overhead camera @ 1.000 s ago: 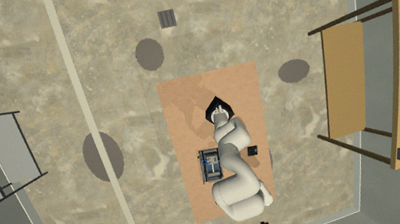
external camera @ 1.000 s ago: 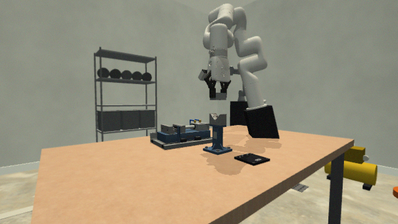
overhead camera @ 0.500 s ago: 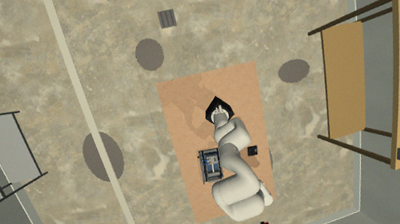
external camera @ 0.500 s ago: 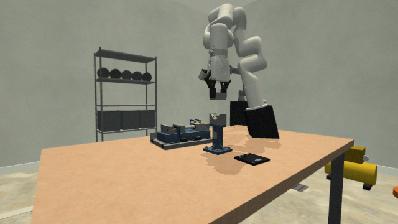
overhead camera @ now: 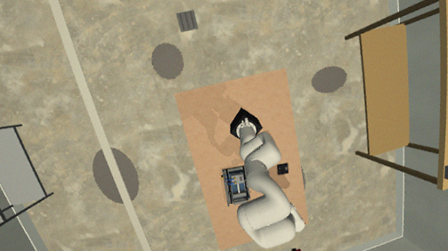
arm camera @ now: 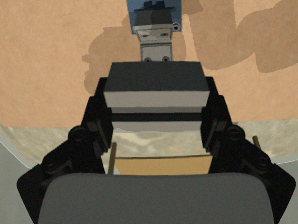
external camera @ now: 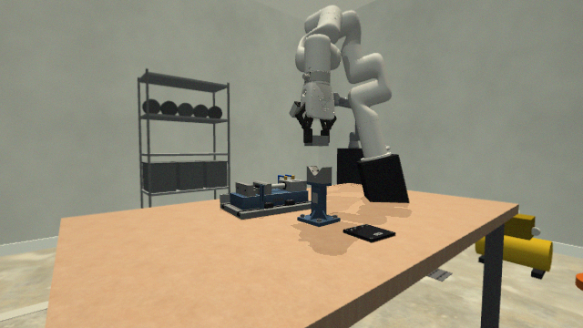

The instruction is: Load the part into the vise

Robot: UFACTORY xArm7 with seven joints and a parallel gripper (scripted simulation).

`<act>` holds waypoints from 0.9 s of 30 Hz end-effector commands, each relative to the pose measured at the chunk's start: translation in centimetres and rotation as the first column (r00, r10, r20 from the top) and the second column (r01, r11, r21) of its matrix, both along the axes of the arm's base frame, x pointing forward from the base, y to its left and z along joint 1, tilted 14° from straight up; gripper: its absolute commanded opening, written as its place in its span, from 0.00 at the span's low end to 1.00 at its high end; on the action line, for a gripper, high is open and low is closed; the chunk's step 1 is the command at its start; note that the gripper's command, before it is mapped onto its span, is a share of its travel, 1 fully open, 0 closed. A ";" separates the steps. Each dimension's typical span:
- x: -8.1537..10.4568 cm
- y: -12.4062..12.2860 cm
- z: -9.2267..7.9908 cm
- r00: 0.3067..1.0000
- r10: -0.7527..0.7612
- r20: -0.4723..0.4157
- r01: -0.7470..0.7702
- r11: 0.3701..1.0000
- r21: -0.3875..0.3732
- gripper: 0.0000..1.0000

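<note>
My gripper is shut on the part, a grey block, and holds it in the air well above the V-block. In the wrist view the block sits crosswise between the black fingers, with the V-block on its blue base below and ahead of it. The vise with its blue body stands on the table to the left of the V-block; in the top view the arm partly covers it. The black infeed plate lies bare on the table to the right of the V-block.
The arm's black base stands behind the V-block. A metal shelf stands beyond the table at the back left. A yellow tank lies on the floor by the table's right leg.
</note>
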State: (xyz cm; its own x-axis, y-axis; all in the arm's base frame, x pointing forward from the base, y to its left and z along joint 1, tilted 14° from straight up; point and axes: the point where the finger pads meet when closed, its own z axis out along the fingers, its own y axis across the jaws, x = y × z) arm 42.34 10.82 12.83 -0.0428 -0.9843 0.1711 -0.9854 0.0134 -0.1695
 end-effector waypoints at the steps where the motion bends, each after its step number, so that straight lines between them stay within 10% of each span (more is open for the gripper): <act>1: 0.4 -0.4 0.3 0.999 -0.035 0.011 0.035 0.999 0.006 0.00; 27: 3.6 -5.9 1.8 0.899 -0.433 0.069 0.428 0.900 0.080 0.00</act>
